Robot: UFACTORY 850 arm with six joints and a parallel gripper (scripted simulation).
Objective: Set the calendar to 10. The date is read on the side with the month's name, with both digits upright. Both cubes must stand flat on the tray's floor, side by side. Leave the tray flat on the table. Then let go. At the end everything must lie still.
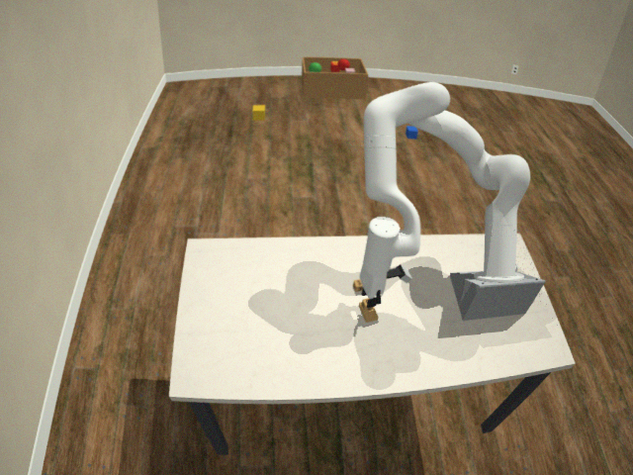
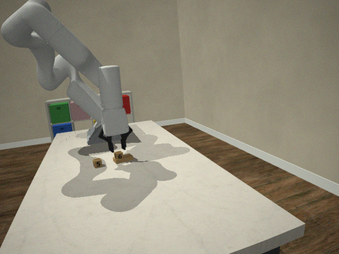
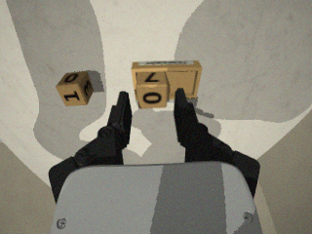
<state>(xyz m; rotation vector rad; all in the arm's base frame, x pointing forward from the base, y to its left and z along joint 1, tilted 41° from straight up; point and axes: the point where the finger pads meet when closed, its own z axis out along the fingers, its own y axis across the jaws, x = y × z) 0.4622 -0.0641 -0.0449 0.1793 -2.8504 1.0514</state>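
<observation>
The wooden tray [image 1: 370,315] [image 2: 127,157] [image 3: 198,84] lies flat on the table, with a pale label strip along its long side at the top of the wrist view. One wooden cube [image 2: 118,155] [image 3: 152,97] is in its left half in the wrist view. It shows a 0 lying sideways and a digit like a 7 there, and a 6 in the exterior view. The tray's other half is empty. The other cube [image 1: 356,285] [image 2: 97,163] [image 3: 74,90] lies on the table left of the tray, showing 1, 0 and 3. My gripper [image 2: 117,150] [image 3: 152,101] is open and empty, just above the tray cube.
The white table [image 1: 229,357] [image 2: 191,218] bears the grey arm base [image 1: 503,299] at its right end in the top view. The loose cube is about a tray's length from the tray. A toy box [image 1: 334,85] stands on the floor beyond the table.
</observation>
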